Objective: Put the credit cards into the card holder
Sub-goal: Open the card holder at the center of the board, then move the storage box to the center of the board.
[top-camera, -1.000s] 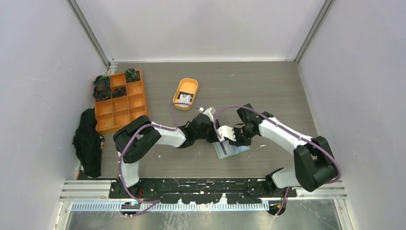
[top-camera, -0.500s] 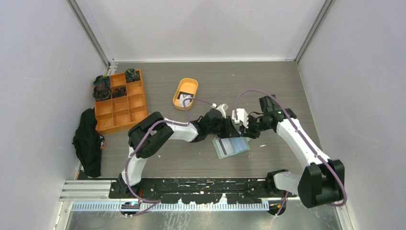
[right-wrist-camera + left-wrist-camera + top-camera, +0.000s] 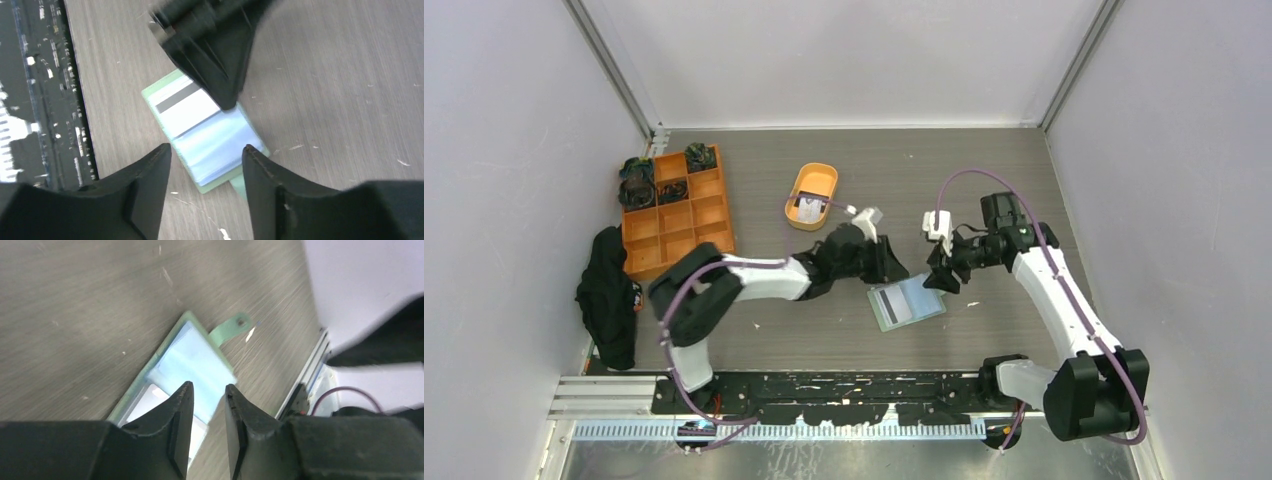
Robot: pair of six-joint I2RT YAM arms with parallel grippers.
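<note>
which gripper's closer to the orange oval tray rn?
Left. The left gripper hangs right of the orange oval tray and nearer the bases, by the card holder's far edge. The right gripper is further right, past the left one.

Grey wood-grain table (image 3: 984,170) enclosed by plain white walls (image 3: 854,50); aluminium corner posts (image 3: 614,70) rise from the table's far corners.

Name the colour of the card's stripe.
Dark grey stripe on the white card; best in the right wrist view.
</note>
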